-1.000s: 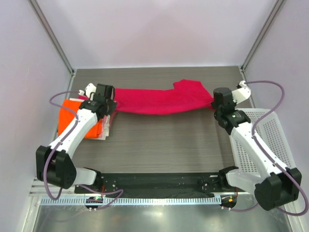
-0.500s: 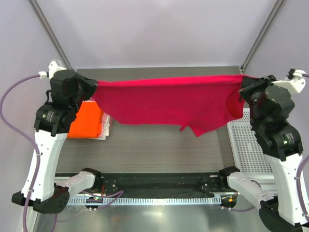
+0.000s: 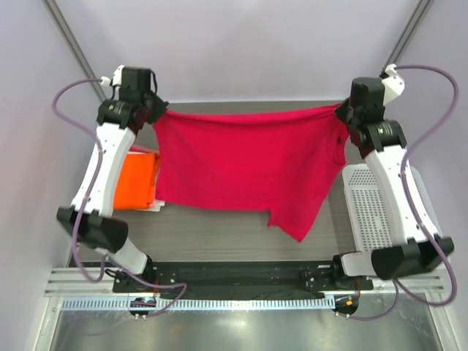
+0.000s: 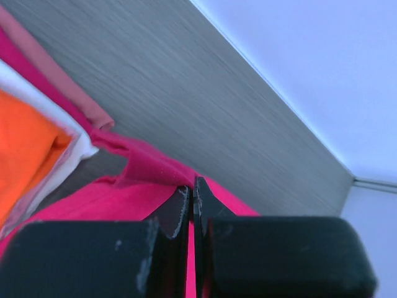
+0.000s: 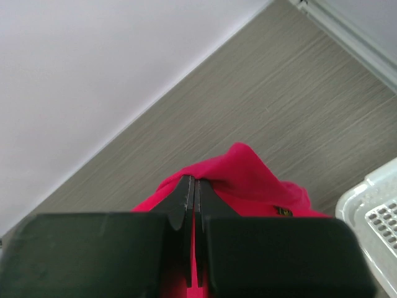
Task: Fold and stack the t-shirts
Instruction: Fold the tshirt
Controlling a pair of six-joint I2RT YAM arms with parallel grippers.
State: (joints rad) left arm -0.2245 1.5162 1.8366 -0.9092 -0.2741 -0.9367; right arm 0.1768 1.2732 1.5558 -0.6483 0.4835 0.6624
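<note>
Crimson-red cotton t-shirt (image 3: pixel 241 164) hangs spread like a banner between the arms, its long top edge running left to right above the far side of the grey wood-grain table (image 3: pixel 219 219). Left gripper (image 3: pixel 156 113) pinched tight on one top corner, right gripper (image 3: pixel 341 113) clamped on the other, cloth dropping away below both. One loose point droops lowest on the right arm's side. Overhead gives the whole sheet and the folded bright orange t-shirt (image 3: pixel 135 179) by the left arm; wrist views show only bunched red at the tips, plus a pale pink-white t-shirt (image 4: pixel 37 102) under the orange and a corner of the white plastic lattice basket (image 5: pixel 366 198)
</note>
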